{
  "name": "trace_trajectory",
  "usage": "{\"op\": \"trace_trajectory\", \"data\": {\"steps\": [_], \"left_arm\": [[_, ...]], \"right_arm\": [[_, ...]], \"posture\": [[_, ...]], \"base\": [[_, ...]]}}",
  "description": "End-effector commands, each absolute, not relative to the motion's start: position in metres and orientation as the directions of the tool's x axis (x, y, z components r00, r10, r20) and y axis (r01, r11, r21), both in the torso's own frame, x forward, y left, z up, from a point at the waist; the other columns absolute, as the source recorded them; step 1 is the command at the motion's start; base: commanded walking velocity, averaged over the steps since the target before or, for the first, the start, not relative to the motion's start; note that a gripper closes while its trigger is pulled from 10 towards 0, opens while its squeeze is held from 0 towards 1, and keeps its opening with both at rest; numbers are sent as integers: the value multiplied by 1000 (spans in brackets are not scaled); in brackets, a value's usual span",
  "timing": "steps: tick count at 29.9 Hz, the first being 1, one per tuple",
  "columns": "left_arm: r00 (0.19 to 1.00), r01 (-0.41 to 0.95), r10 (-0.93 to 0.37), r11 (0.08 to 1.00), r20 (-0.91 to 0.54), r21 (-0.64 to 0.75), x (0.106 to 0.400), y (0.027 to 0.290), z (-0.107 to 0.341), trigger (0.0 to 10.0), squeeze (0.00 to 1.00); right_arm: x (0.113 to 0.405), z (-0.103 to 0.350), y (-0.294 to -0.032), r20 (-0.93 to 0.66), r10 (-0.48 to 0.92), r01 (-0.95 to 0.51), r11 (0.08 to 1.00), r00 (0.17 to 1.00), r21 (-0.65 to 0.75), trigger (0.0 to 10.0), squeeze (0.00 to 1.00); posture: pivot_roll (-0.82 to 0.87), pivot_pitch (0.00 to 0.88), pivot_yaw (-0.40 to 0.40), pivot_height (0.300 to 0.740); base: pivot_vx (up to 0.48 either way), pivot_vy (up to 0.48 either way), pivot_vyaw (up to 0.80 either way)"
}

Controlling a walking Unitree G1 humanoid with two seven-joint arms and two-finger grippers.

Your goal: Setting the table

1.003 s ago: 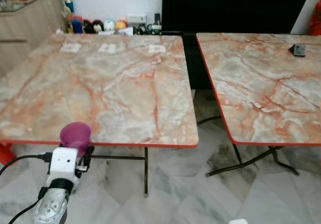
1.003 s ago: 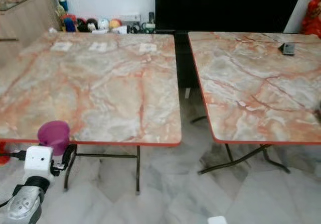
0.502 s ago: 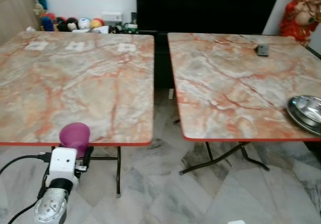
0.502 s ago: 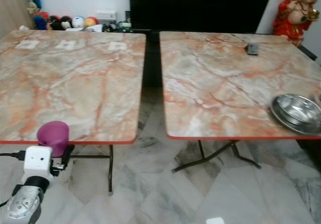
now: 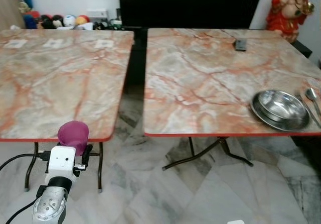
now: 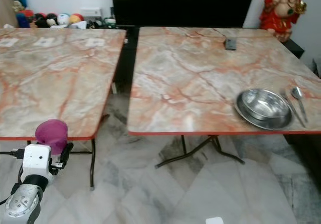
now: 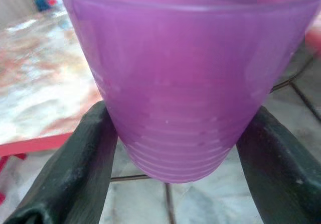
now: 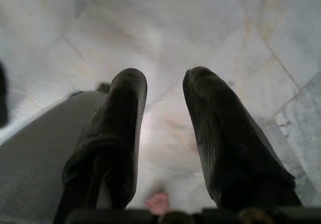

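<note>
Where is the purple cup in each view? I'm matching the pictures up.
Left eye view: purple cup low on the left, held by the left end effector before the left table's red edge.
Right eye view: cup low on the left.
Left wrist view: cup between two black fingers.
Right wrist view: floor beyond the fingers, no cup.
Shared landmark: that red table edge.

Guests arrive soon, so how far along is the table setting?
Done: a steel bowl on a plate and a spoon sit on the right table. In hand: the left hand holds a purple cup. Left: placing the cup by that setting.
</note>
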State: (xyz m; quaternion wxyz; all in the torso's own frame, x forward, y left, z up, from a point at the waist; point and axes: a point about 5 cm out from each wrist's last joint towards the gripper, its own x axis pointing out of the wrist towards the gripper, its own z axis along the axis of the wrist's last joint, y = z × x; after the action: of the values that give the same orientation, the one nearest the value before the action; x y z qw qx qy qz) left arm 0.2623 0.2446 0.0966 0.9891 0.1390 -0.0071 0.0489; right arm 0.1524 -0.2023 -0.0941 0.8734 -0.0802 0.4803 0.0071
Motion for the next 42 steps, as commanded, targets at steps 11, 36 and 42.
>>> {"op": "trace_trajectory", "data": {"steps": [11, 36, 42], "left_arm": [[995, -101, 95, 954, 34, 281, 261, 245, 100, 10000, 0], [998, -55, 55, 954, 9, 294, 259, 244, 97, 10000, 0], [999, -49, 45, 957, 20, 286, 261, 243, 99, 10000, 0]], "right_arm": [[150, -95, -206, -844, -75, -81, 987, 531, -139, 10000, 0], [150, -94, -206, -844, -79, -76, 987, 531, -140, 10000, 0], [150, -94, -206, -844, -79, -76, 987, 530, -140, 10000, 0]], "posture": [[20, 79, -10, 740], [23, 77, -13, 740], [21, 72, -10, 740]], "base": [[0, -393, 0], [0, -215, 0], [0, 0, 0]]}}
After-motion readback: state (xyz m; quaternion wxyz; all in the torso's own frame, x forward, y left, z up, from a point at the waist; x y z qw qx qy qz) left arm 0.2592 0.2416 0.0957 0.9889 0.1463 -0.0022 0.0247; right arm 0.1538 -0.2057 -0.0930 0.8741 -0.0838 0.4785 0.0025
